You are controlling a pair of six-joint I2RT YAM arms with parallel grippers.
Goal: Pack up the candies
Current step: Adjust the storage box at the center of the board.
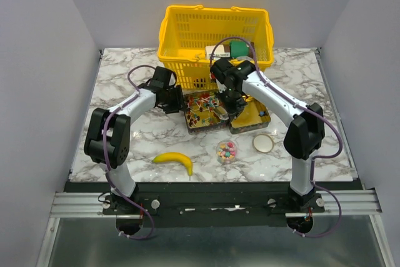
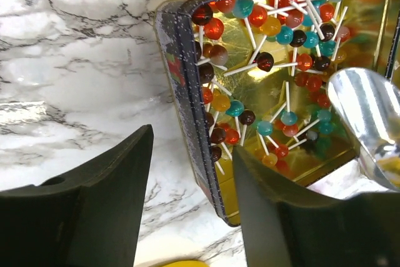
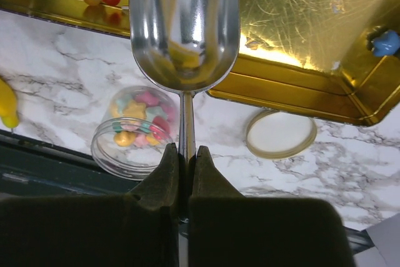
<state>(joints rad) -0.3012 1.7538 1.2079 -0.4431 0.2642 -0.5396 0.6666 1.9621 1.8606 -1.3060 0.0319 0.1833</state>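
The candies (image 1: 227, 150) are small multicoloured sweets in a clear open jar (image 3: 132, 130) at the table's front; a single blue one lies in the right gold tin (image 1: 253, 115). My right gripper (image 3: 185, 149) is shut on the thin handle of a metal scoop (image 3: 184, 23), whose bowl hangs over the right side of the lollipop tin, with something yellowish in it. My left gripper (image 2: 194, 145) is open and straddles the left wall of the lollipop tin (image 2: 187, 79), one finger outside it and one over its inside. Many lollipops (image 2: 269, 60) fill that tin.
A yellow basket (image 1: 187, 29) with boxes stands at the back, just behind the tins. The jar's round lid (image 3: 279, 133) lies on the marble to the right of the jar. A banana (image 1: 175, 159) rests near the front edge, left of the jar.
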